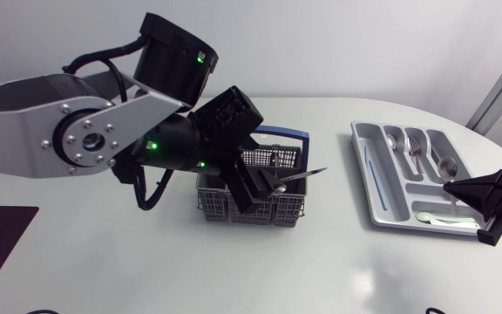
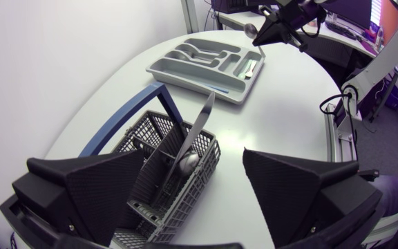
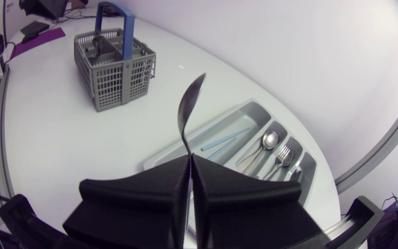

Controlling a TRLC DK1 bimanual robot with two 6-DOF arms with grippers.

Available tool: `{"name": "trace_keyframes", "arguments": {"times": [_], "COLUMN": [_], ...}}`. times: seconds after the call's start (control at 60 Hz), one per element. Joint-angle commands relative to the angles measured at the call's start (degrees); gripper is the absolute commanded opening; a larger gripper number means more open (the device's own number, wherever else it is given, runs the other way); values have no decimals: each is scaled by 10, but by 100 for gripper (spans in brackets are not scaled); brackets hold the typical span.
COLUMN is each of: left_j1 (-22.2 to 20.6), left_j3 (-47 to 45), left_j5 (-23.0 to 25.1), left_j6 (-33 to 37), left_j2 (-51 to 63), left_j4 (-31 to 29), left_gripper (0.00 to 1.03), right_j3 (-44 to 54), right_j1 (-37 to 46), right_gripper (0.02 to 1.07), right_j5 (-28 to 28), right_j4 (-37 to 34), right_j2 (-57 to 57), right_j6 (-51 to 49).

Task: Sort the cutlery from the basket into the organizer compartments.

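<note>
At the grey plastic organizer (image 1: 396, 194)'s four o'clock edge, the right gripper (image 1: 451, 187) pinches a steel spoon (image 3: 188, 104), due next for its slot. The left gripper (image 2: 193, 162) gapes wide and empty over the grey mesh basket (image 1: 273, 209), above what is perhaps a knife (image 2: 200, 124).

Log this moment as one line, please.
left gripper: open over basket | right gripper: shut on spoon above organizer | knife in basket

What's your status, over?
Left gripper over basket, jaws open, two utensils standing inside. Right gripper jaws shut on spoon, by organizer. No obstruction seen.
</note>
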State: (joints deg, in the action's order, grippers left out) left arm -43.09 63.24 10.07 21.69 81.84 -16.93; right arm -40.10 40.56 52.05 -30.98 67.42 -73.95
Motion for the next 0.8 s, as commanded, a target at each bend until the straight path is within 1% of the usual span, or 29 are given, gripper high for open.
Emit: {"name": "trace_keyframes", "arguments": {"times": [0.0, 0.15, 0.367, 0.45, 0.6, 0.717, 0.783], "left_j1": [-5, -11, -11, -14, -17, -19, -20], "left_j3": [-13, -16, -22, -26, -29, -27, -27], "left_j5": [-9, -24, -30, -35, -38, -41, -42], "left_j6": [13, 19, 23, 26, 29, 30, 31], "left_j2": [11, 14, 12, 12, 12, 13, 13], "left_j4": [7, 7, 5, 5, 6, 6, 6], "left_gripper": [99, 99, 99, 99, 99, 99, 99], "right_j3": [19, 26, 7, 1, -10, -19, -10], "right_j1": [14, 40, 65, 68, 71, 68, 66], "right_gripper": [7, 7, 7, 7, 7, 8, 8], "right_j5": [-10, -33, -57, -68, -92, -111, -125], "right_j4": [20, 65, 115, 134, 197, 224, 260], "right_j2": [29, 73, 141, 168, 219, 243, 250], "right_j6": [-59, -118, -159, -166, -167, -167, -167]}}
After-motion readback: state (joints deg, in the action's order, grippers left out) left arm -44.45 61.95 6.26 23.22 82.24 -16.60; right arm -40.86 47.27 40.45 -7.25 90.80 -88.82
